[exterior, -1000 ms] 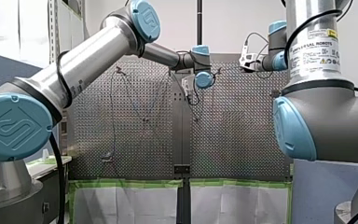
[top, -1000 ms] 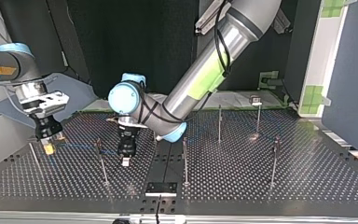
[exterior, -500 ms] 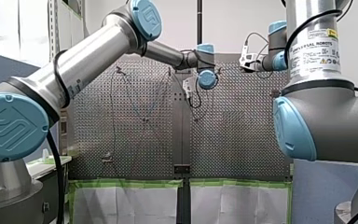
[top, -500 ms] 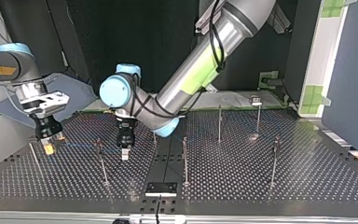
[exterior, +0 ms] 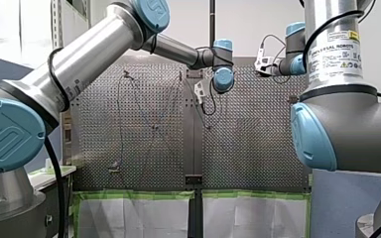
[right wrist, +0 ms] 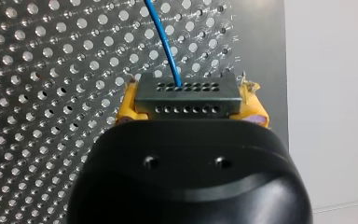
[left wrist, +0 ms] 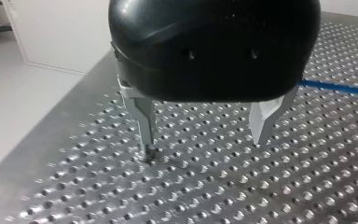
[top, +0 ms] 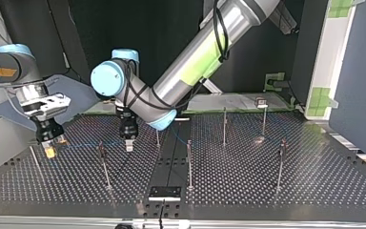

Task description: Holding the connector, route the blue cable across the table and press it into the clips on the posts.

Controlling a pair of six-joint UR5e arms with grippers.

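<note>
In the right wrist view my right gripper [right wrist: 189, 100] is shut with its yellow pads on a grey connector [right wrist: 188, 91]. The blue cable [right wrist: 164, 42] leaves the connector and runs ahead over the perforated table. In the top view this gripper [top: 50, 149] hangs low at the left, and the cable [top: 83, 145] runs from it toward a thin post [top: 103, 160]. My left gripper [top: 129, 144] hovers just beyond that post. In the left wrist view it [left wrist: 204, 144] stands open just above the table, holding nothing, with the cable [left wrist: 340, 87] lying behind one finger.
Several more thin posts stand on the table [top: 248, 186], among them one near the middle [top: 189, 164] and one at the top view's right [top: 280, 164]. A black bracket [top: 164, 192] sits at the near edge. Green tape marks the far edge.
My left gripper has drawn back from beside the post toward the top view's far side, and its arm has swung a little left there. My right gripper has stayed in place with the connector.
</note>
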